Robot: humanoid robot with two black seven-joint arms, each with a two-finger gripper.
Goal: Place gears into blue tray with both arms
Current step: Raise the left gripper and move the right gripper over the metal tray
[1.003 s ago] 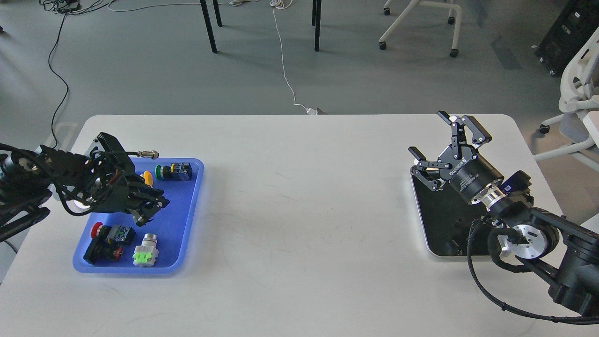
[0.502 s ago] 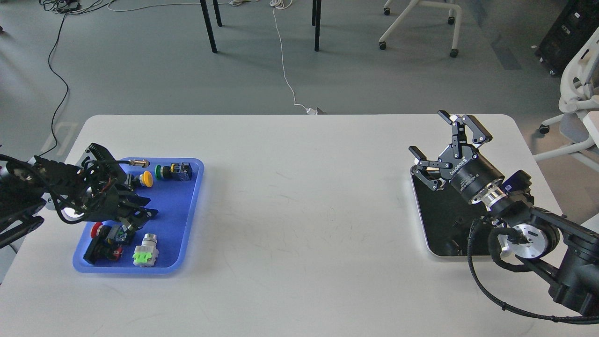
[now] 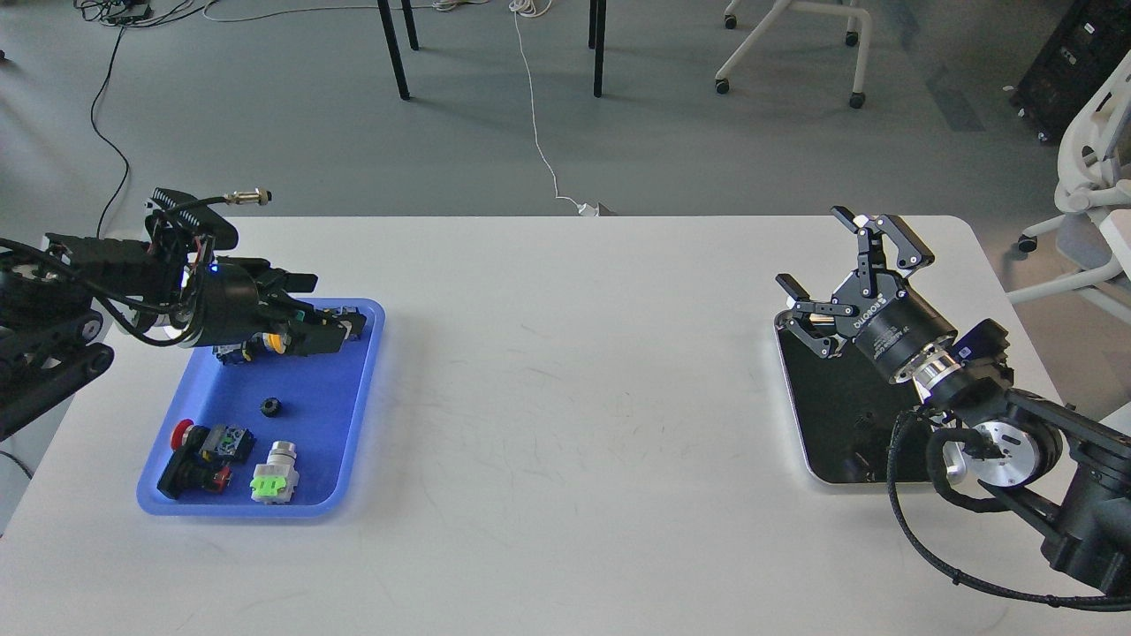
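The blue tray (image 3: 353,415) lies at the table's left side. One small black gear (image 3: 269,407) rests on its floor near the middle, touching nothing. My left gripper (image 3: 331,306) hovers over the tray's far end, above and beyond the gear, fingers pointing right, open and empty. At the right, my right gripper (image 3: 811,249) is raised over the far left corner of the black metal tray (image 3: 831,424), open wide with nothing between its fingers. I cannot make out any gears on that dark tray.
Push-button switches sit in the blue tray: a red one (image 3: 199,450) and a green-and-silver one (image 3: 276,477) at the near end, a yellow one (image 3: 277,343) partly hidden under the left gripper. White table surface (image 3: 565,380) spans between the trays.
My left gripper has risen and pulled back toward the tray's far end, uncovering a gear that now lies on the tray floor. The right arm has barely shifted.
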